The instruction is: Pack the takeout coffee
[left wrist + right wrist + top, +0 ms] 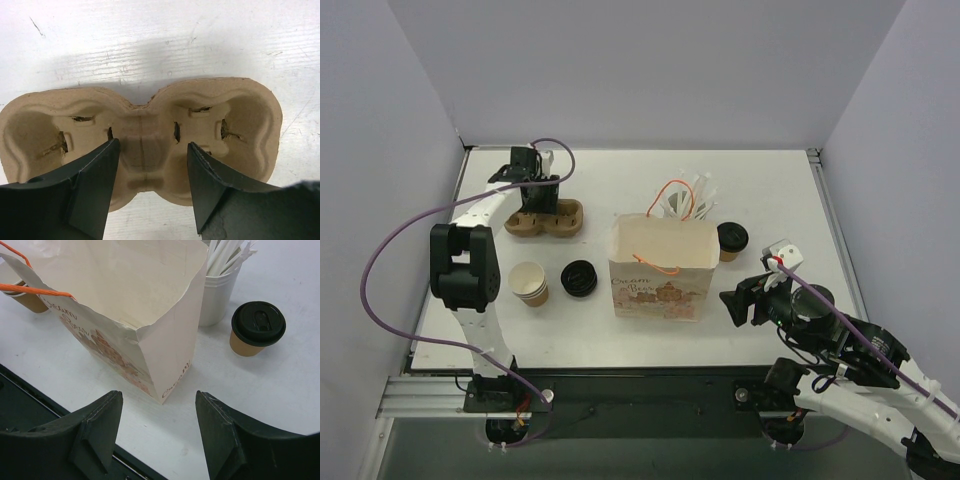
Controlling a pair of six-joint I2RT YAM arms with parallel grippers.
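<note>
The takeout coffee [731, 240], a small kraft cup with a black lid, stands just right of the open paper bag [660, 268]; it also shows in the right wrist view [256, 328] beside the bag [125, 305]. My right gripper [739, 303] is open and empty near the bag's front right corner, short of the cup; its jaws [159, 432] frame bare table. My left gripper [538, 190] is open over the pulp cup carrier [546, 219], its fingers [150, 187] straddling the carrier's [145, 135] middle ridge.
A stack of lidless tan paper cups [529, 283] and a small stack of loose black lids [579, 278] sit left of the bag. A white cup of white utensils [695, 197] stands behind the bag and shows in the right wrist view [220, 285]. The bag has orange handles [672, 200].
</note>
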